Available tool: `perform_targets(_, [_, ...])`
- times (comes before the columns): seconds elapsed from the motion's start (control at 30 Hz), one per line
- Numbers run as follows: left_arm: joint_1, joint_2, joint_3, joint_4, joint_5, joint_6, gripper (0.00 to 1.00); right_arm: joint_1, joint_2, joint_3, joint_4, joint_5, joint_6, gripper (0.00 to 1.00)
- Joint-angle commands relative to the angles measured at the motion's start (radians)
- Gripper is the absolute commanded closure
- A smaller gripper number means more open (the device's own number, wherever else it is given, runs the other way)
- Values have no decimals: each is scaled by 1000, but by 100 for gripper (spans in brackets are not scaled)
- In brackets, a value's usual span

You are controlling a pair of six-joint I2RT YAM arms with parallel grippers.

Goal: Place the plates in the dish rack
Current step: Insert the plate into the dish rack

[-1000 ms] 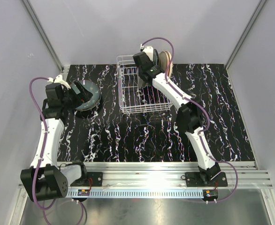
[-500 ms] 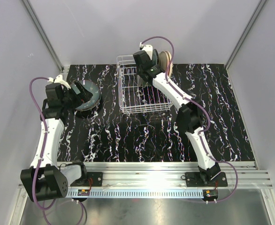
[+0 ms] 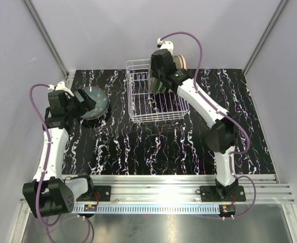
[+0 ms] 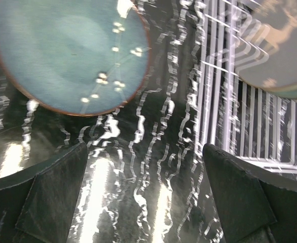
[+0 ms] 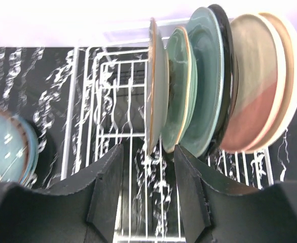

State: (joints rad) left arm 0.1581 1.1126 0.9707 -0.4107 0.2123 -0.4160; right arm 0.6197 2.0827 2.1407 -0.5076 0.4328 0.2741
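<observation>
L arm sat at the left of the worktop (image 3: 138, 147). L fingers (image 4: 57, 197) were wide open w/ nothing in them, well above the worktop & pointed at a stack (image 4: 70, 50) of blue-green plates lying flat. My guess: they were spread that wide so they could slip round a rim & pick up the top plate next. The stack was outside the rack, so the job wasn't done yet.

Mid-back stood the rack (image 3: 134, 109), white wire, its left part bare. Plates were packed at its right end, prob. so each new one can go in the next free slot to the left.

R fingers (image 5: 105, 187) hung over the rack, part way open, one on each side of the low rim of the end plate (image 5: 157, 76). I saw a gap on both sides, so they weren't squeezing it. That plate stood on edge & it looked like the rack was holding it up. Right of it, more plates (image 5: 209, 76) stood in a row, close together. One grey plate (image 4: 275, 45) had a pale deer on it.

No brand, label or words could be read anywhere.
</observation>
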Motion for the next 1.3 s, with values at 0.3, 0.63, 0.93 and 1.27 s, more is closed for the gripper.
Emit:
perform_targets(0.3, [87, 52, -36, 38, -143, -30, 1, 6, -421, -508, 230, -299, 54, 45])
perform_targets(0.63, [146, 128, -14, 88, -131, -102, 3, -43, -656, -916, 392, -384, 166, 44])
perform_targets(0.93, [147, 322, 71, 105, -175, -150, 6, -120, -720, -1074, 445, -430, 208, 42])
perform_targets(1.27, [150, 473, 145, 111, -208, -162, 12, -170, -744, -1119, 466, -465, 197, 41])
